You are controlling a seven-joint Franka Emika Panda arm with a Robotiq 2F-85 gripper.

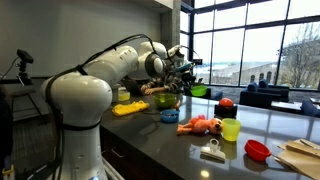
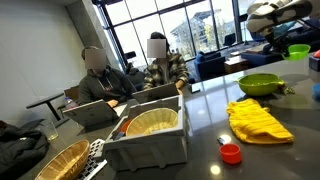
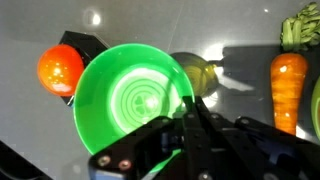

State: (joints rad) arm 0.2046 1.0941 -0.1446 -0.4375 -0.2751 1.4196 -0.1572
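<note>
Red push button (image 3: 60, 68), carrot (image 3: 288, 85) and yellow cloth (image 2: 258, 120) lie nearby.

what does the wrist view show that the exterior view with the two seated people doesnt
Only the wrist view: the gripper seen close up, at the bowl's near rim, a round red push button and a carrot.

That exterior view: the two seated people, a gray bin holding a wicker basket, a yellow cloth and an olive-green bowl.

Both: the bright green bowl, small at the right edge of the exterior view, and the dark countertop under it.
</note>
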